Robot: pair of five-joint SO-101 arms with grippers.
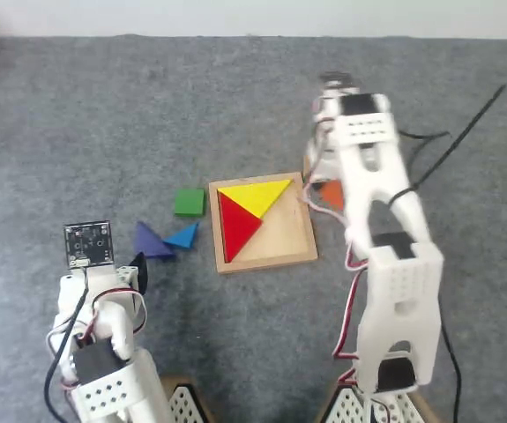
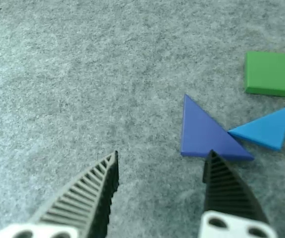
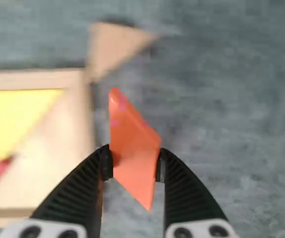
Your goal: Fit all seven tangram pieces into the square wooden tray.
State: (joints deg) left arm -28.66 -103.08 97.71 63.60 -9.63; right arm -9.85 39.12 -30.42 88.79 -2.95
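Now right pincer (image 3: 132, 159) clamps orange piece (image 3: 132, 134) beside tray (image 3: 33, 78).

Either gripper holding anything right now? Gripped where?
Right gripper is shut on the orange piece, pinched across its middle with one finger on each side. Left gripper is open and holds nothing.
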